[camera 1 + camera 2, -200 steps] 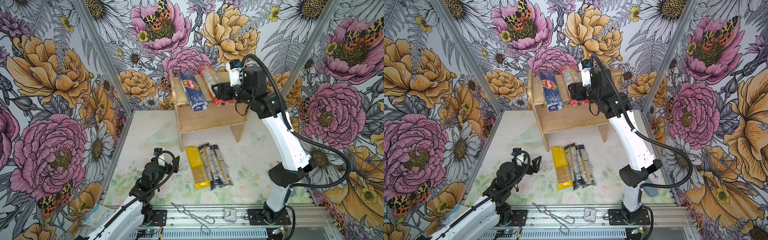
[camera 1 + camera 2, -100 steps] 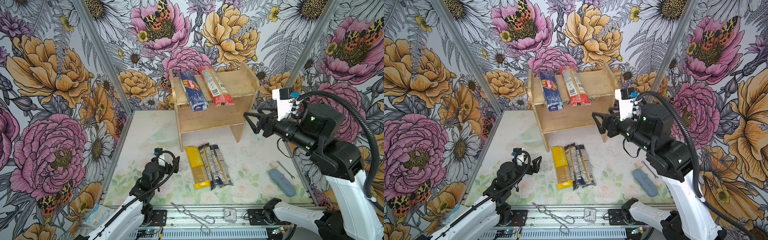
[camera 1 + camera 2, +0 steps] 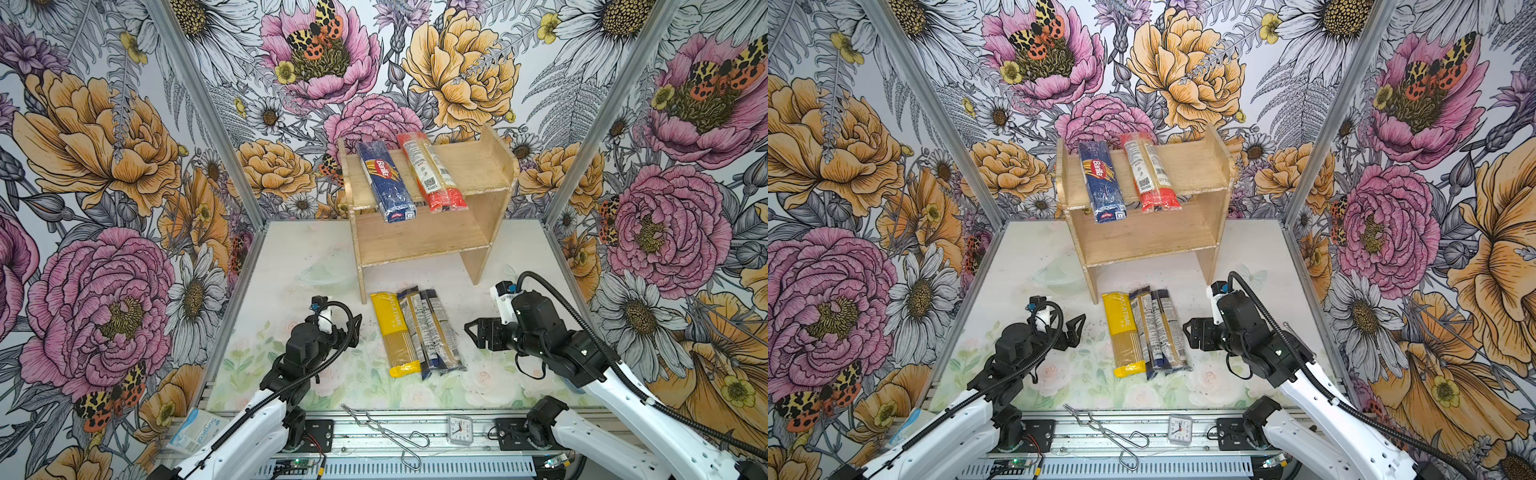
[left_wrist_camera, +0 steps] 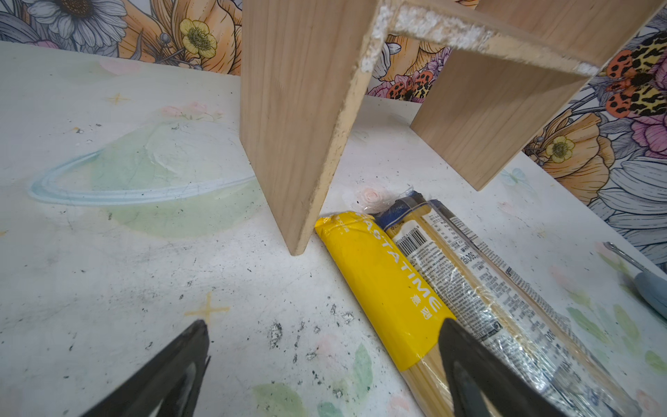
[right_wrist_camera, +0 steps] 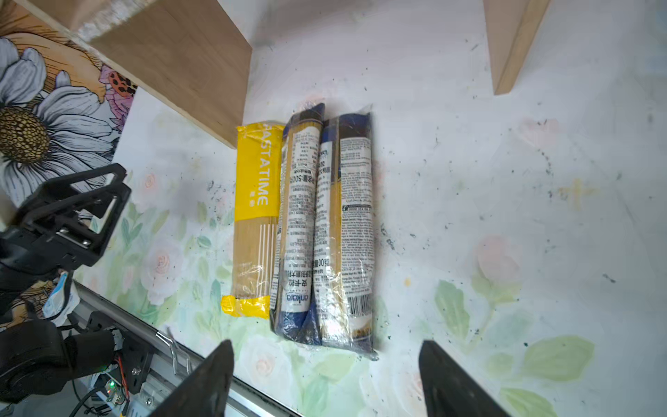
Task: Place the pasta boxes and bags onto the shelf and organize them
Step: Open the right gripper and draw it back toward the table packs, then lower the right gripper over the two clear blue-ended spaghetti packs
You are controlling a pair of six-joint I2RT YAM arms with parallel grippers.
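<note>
Left gripper (image 3: pixel 1074 329): jaws spread wide, nothing between them, low over the table (image 3: pixel 286 257) just left of the floor row. Centre rear: shelf (image 3: pixel 415 243) stands on the table. The dark blue Barilla pack (image 3: pixel 386 180) and the red-ended pack (image 3: pixel 430 174) lie side by side on its top board, near ends overhanging the front edge. Centre front, flat on the table: yellow pack (image 3: pixel 392 332), its far end by the foot of the shelf's left panel (contact cannot be confirmed), then inner clear pack (image 3: pixel 420 328) and outer clear pack (image 3: pixel 442 328), all parallel and pressed together. Right gripper (image 3: pixel 471 332): jaws apart, empty, just right of the row.
</note>
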